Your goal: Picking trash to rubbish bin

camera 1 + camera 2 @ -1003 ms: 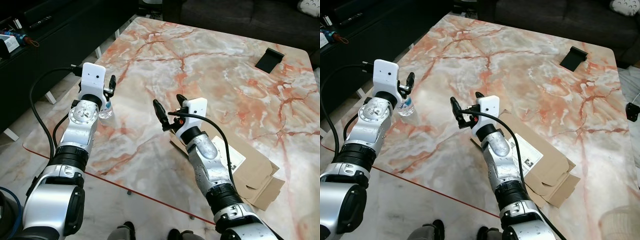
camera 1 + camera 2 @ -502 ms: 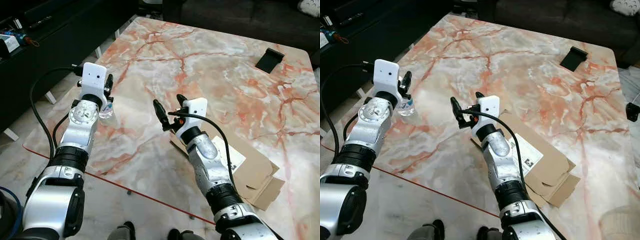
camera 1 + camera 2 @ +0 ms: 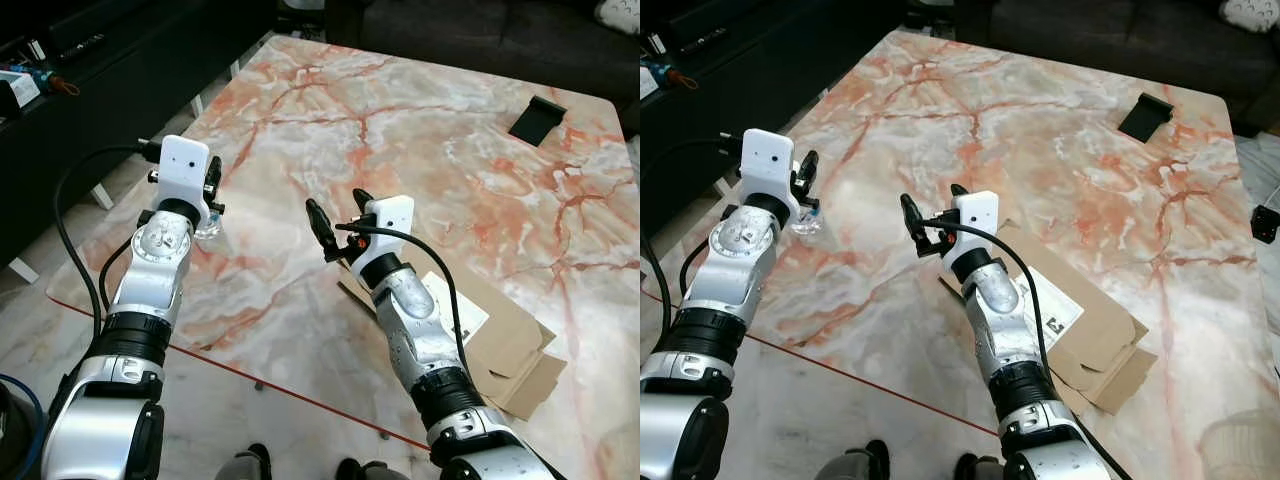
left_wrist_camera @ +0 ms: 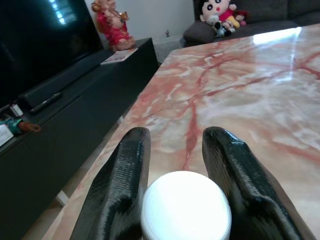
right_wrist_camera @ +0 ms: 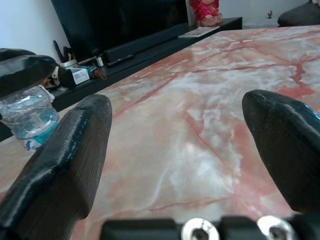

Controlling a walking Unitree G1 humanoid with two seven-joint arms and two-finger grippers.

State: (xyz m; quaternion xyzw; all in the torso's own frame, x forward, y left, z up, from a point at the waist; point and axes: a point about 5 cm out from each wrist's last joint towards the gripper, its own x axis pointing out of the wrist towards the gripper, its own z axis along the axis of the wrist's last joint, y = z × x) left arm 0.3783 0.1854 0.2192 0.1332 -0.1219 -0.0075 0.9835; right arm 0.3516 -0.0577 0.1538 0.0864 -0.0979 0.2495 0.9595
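A small clear water bottle [image 3: 208, 228] with a white cap [image 4: 186, 205] stands near the left edge of the marble table [image 3: 400, 130]. My left gripper [image 3: 211, 188] reaches level at its top, one black finger on each side of the cap, shut on the bottle's neck. In the right wrist view the bottle [image 5: 29, 122] shows with a left finger across its top. My right gripper [image 3: 338, 215] hovers open over the table's middle front, with nothing between its fingers [image 5: 65, 150].
A flattened cardboard box [image 3: 500, 340] with a white label lies under my right forearm, at the table's front right. A small black stand [image 3: 539, 118] sits far right. A dark TV cabinet [image 3: 80, 80] runs along the left, beyond the table edge.
My left gripper has shifted a little, staying level, at the bottle, and its fingers have come together around the cap. The right arm has stayed still.
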